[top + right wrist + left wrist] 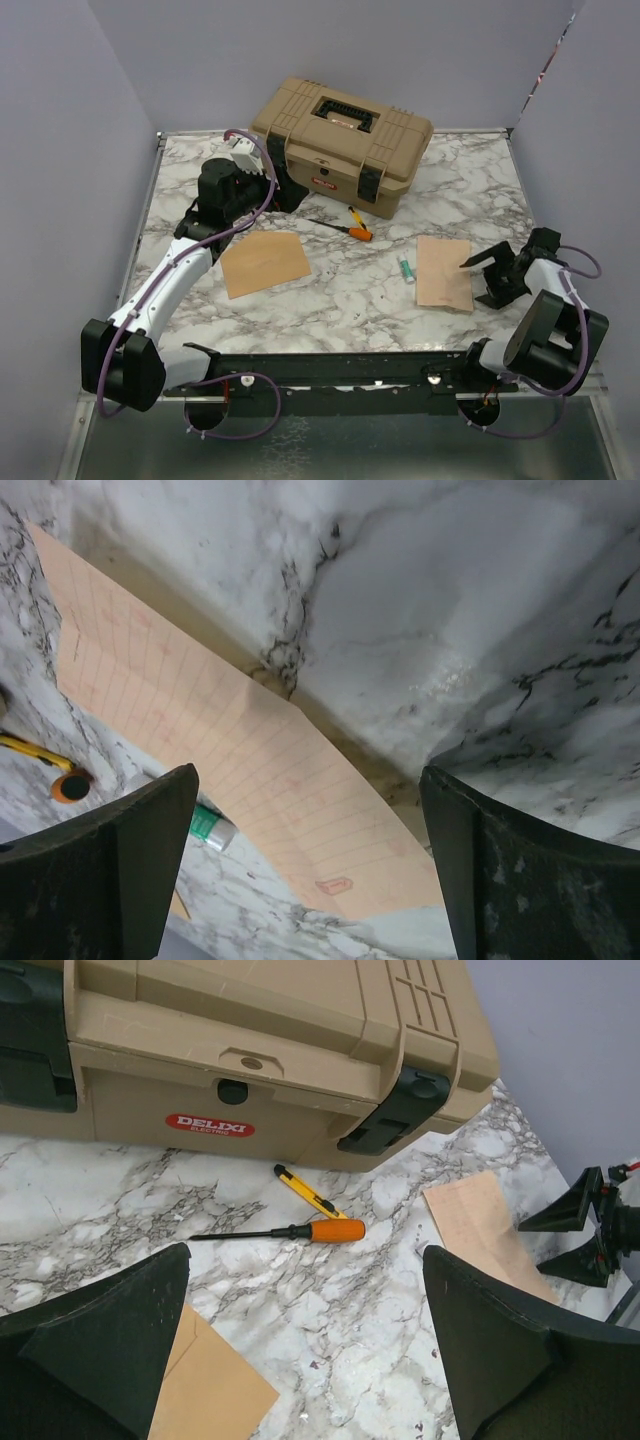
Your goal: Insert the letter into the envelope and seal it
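Toward the desk's (350, 300) right edge, the right claw (480, 280) stood wide open and empty, just beside the letter (444, 272). A glue stick (406, 268) lay near the letter's other side. The envelope (265, 262) lay left of centre. Beyond it, the left claw (305, 1260) gaped, empty, facing a screwdriver (300, 1231) and the far-edge toolbox (340, 140).

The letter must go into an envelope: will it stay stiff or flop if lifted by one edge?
Probably floppy: the letter looks like thin lined paper with a crease, so it may bend. Flat on the glossy marble table, it might slide when pushed.
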You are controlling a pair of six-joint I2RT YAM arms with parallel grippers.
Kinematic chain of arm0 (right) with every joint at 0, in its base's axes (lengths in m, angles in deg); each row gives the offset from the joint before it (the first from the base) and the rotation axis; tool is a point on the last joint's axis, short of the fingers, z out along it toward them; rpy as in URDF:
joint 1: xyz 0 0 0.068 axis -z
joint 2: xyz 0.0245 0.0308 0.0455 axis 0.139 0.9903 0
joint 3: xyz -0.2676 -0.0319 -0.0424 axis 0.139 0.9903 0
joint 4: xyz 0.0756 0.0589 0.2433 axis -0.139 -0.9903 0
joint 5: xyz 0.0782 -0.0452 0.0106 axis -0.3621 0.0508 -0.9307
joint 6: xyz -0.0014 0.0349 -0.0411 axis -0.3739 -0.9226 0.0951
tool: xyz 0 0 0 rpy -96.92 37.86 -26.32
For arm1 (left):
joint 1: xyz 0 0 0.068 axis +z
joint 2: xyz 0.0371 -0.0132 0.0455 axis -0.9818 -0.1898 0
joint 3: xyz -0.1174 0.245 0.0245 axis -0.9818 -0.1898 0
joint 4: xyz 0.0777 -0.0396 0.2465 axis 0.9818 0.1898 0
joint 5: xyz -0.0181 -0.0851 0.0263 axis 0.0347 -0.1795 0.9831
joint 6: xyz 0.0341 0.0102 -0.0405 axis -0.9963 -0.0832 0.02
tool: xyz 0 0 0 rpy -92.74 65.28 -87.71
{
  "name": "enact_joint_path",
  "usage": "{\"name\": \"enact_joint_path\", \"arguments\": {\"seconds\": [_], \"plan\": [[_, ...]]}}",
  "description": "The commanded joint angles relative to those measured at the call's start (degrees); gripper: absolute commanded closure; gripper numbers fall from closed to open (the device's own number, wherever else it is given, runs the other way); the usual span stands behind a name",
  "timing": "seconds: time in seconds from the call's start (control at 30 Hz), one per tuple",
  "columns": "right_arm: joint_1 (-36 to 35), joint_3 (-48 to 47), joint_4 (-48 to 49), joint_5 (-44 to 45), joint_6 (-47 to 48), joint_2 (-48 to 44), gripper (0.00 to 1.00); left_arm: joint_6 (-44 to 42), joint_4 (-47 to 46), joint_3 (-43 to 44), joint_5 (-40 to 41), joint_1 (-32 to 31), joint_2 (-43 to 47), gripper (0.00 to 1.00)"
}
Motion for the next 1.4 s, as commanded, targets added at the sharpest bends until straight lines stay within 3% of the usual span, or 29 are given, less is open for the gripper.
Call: {"name": "enact_joint_path", "arguments": {"seconds": [0.0,0.27,0.47,0.6,0.8,0.93,1.0,1.13,1.37], "plan": [[0.2,2.8,-1.5,-4.3,-2.1,-2.9,0.06,0.7,-1.3,0.1,-0.8,-0.3,-0.2,0.01],[0.3,7.1,0.4,-12.2,-1.4,0.3,0.25,0.5,-1.1,0.3,-0.1,-0.3,0.0,0.01],[0.3,8.7,6.0,-17.5,-1.0,-0.6,0.50,0.5,-1.1,0.6,0.4,-0.3,0.0,0.01],[0.2,9.2,9.5,-20.0,1.3,0.8,0.53,0.6,-1.1,0.8,0.5,-0.4,0.1,0.01],[0.2,12.5,19.3,-24.3,-0.3,2.7,0.42,1.1,-1.1,1.4,0.6,-0.3,-0.2,0.01],[0.3,13.8,24.0,-26.0,-1.4,4.4,0.47,1.3,-1.1,2.0,0.6,-0.4,-0.6,0.01],[0.2,14.1,25.4,-26.4,-1.9,4.1,0.57,1.6,-1.1,2.4,0.6,-0.5,-0.8,0.01],[0.2,13.9,25.3,-25.7,-3.2,0.9,0.98,2.2,-1.2,3.0,1.0,-0.5,-1.1,0.01],[0.3,7.5,18.6,-22.8,-5.7,-11.8,1.00,3.7,-1.2,3.7,2.8,-0.6,-1.4,0.01]]}}
